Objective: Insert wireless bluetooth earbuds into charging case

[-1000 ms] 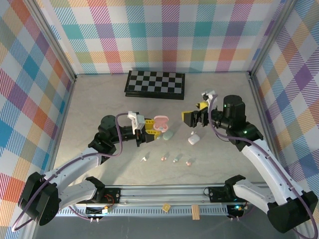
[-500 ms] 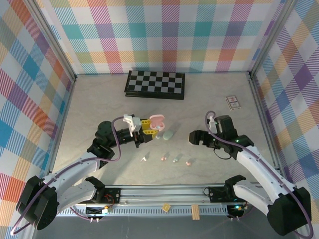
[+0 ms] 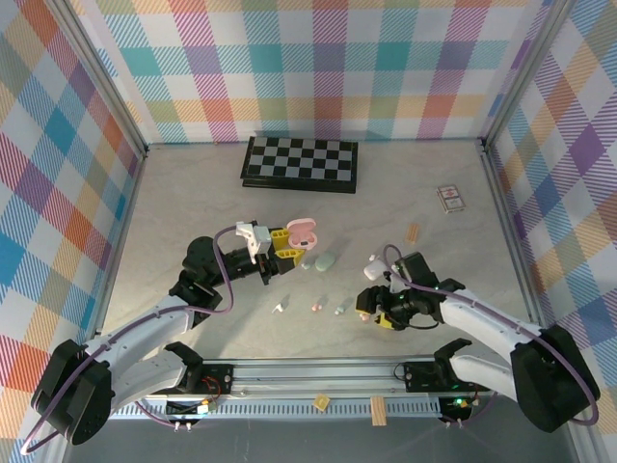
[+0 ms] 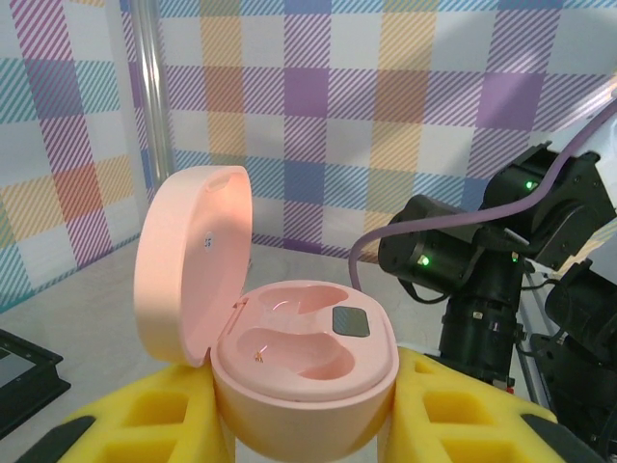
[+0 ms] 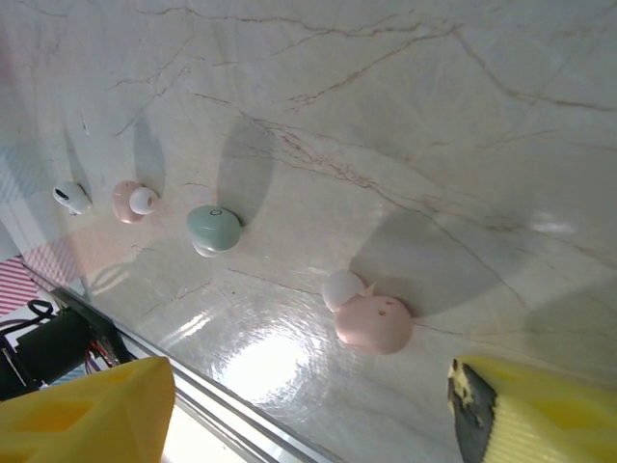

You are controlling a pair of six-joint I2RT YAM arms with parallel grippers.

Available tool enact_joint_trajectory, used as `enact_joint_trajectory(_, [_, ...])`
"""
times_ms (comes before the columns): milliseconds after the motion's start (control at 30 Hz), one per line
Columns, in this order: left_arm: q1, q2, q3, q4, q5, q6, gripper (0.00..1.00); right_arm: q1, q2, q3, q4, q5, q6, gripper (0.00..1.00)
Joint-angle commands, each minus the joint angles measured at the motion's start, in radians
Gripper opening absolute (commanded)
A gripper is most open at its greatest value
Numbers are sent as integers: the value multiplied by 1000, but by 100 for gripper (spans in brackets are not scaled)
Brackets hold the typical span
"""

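Row along the tabletop's [image 3: 193, 193] near edge: white earbud [image 5: 70, 197], pink earbud [image 5: 130, 201], mint earbud [image 5: 214, 230], second pink earbud [image 5: 371, 323] lying between the right claw's [image 3: 374, 311] spread fingers, touching neither; left claw [image 3: 286, 247], mid-tabletop, clamps the open pink case [image 4: 304, 357].

I'm looking into a lab test cell: pastel plaid fabric walls [image 3: 318, 58] hung on silver metal corner posts [image 3: 104, 77], a pale marble-patterned tabletop [image 3: 193, 198], and a slotted aluminium mounting rail [image 3: 318, 370] along the near edge.
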Motion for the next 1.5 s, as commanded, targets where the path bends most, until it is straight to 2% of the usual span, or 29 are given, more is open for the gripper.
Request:
enact_joint_trajectory(0, [4, 0, -7, 64, 2, -11, 29, 9, 22, -5, 68, -18, 84, 71])
enact_joint_trajectory(500, [4, -3, -5, 43, 11, -4, 29, 10, 115, 60, 155, -7, 66, 59])
enact_joint_trajectory(667, [5, 17, -11, 64, 12, -12, 29, 8, 161, 115, 167, -4, 33, 58])
enact_joint_trajectory(1000, [33, 107, -30, 206, 7, -39, 29, 9, -62, 85, -36, 145, -101, 59])
enact_joint_trajectory(1267, [39, 144, -20, 243, 36, -51, 29, 12, -47, 17, 76, 113, -47, 50])
enact_joint_trajectory(1467, [50, 133, -39, 266, 47, -67, 29, 61, 47, -2, 174, 125, 6, 49])
